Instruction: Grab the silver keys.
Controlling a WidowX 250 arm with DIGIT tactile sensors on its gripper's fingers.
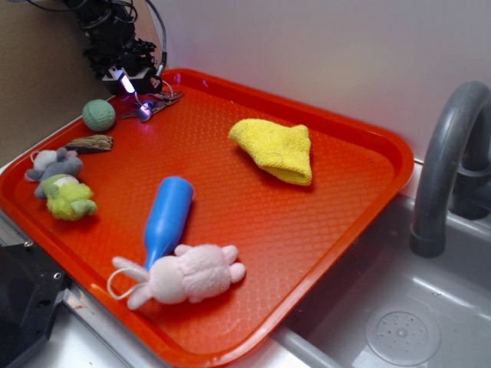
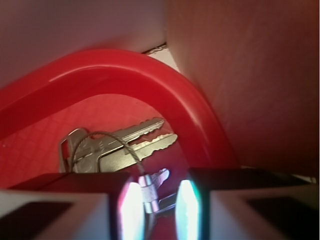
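The silver keys [image 1: 157, 103] lie in the back left corner of the orange tray [image 1: 368, 130], close under its raised rim. My gripper [image 1: 132, 92] is down over them, its lit fingertips at the keys' left end. From the wrist, two flat keys [image 2: 125, 145] lie side by side ahead of the jaws, teeth pointing right. Their thin wire ring loops back between my fingers. The ring's small metal clasp [image 2: 150, 192] sits in the gap next to the left pad [image 2: 131, 207], with free space to the right pad. The gripper [image 2: 156, 207] is open.
A teal ball [image 1: 99, 114] lies just left of the keys, with a brown piece [image 1: 90, 142] and a grey-green plush [image 1: 61, 184] below it. A yellow cloth [image 1: 276, 149], blue bottle [image 1: 169, 215] and pink bunny [image 1: 188, 274] lie on the tray. A faucet [image 1: 445, 161] and sink [image 1: 399, 307] are to the right.
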